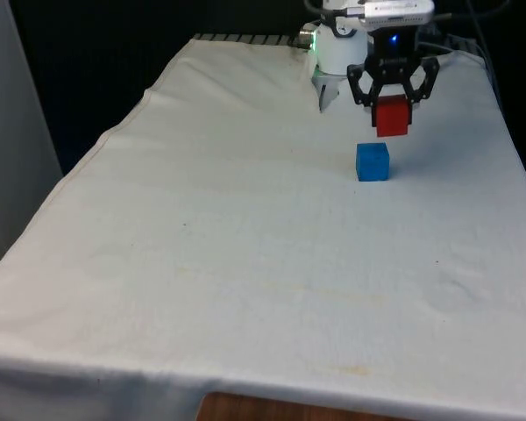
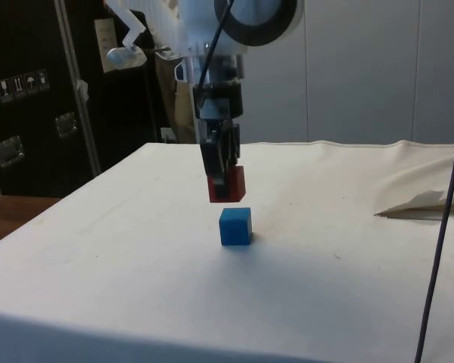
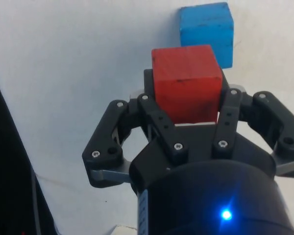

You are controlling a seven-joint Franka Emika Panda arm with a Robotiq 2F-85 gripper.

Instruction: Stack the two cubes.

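Item 1, blue cube (image 1: 373, 162) (image 2: 235, 226) (image 3: 207, 32): rests on the white-clothed surface (image 1: 245, 246), toward the far side and the front view's right.
Item 2, red cube (image 1: 392, 116) (image 2: 227, 185) (image 3: 187, 83): held in the air, just above the blue cube and slightly off-centre from it, not touching.
Item 3, gripper (image 1: 392, 103) (image 2: 221, 170) (image 3: 186, 117): pointing down, jaws clenched on the red cube's sides.

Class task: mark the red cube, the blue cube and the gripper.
red cube (image 1: 392, 117): front view, its facing side.
blue cube (image 1: 373, 163): front view, its facing side.
gripper (image 1: 392, 109): front view, midway between fingertips.
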